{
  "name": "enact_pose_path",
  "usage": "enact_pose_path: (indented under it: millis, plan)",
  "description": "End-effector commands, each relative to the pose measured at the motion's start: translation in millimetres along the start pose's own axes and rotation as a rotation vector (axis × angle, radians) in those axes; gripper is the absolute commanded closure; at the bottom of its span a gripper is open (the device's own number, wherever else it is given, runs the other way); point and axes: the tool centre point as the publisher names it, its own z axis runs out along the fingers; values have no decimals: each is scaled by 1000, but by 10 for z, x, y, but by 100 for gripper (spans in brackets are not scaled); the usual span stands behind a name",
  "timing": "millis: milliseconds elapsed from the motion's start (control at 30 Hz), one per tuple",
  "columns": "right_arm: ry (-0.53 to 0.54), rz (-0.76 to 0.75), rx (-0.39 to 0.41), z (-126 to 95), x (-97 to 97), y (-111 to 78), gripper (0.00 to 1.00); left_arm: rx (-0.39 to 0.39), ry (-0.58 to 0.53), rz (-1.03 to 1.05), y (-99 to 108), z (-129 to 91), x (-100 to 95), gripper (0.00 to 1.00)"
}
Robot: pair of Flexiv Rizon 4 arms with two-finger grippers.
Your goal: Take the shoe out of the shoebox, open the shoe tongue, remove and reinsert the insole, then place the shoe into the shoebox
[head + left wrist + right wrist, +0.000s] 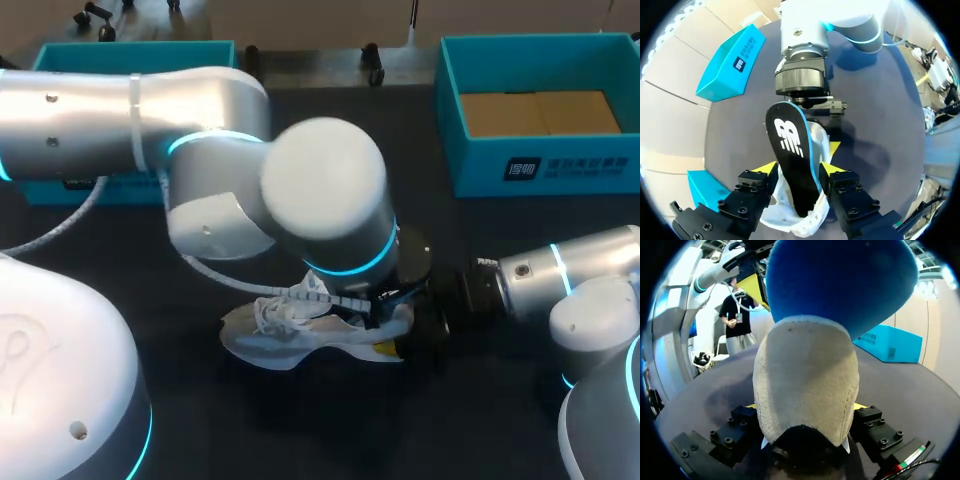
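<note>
- The dark table [200, 420] holds all the things.
- My left arm [320, 190] comes in from the left and bends down over the middle of the table. My right arm [570, 280] comes in low from the right.
- The blue shoebox [540, 165] sits at the far right of the table. It is open, with brown card inside. A second blue box [130, 55] sits at the far left.
- The white shoe [290, 335] is out of the shoebox. It lies on the table between the two arms, well apart from both boxes. Its heel points at my right arm.
- The insole [792, 165] is black on top and blue underneath. It sticks up out of the shoe.
- The left gripper [797, 169] is over the shoe. Its yellow tips press on the two edges of the insole and hold it.
- The right gripper [806, 407] is spread wide, with a finger on each side of the heel, holding the shoe.
</note>
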Motion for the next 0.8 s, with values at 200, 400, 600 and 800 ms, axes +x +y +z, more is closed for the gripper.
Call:
enact_pose_path:
  millis: [200,400,600,800]
  plan:
    - [-1,0,3,35,37,-38,100,-40,-76,-59,-165,109,117,50]
    - [-1,0,3,35,37,-38,100,-48,-131,-104,-161,93,114,54]
    - [-1,0,3,35,37,-38,100,-63,-192,-123,-174,132,153,55]
    - [-1,0,3,35,37,-38,100,-69,-215,-136,-154,158,168,76]
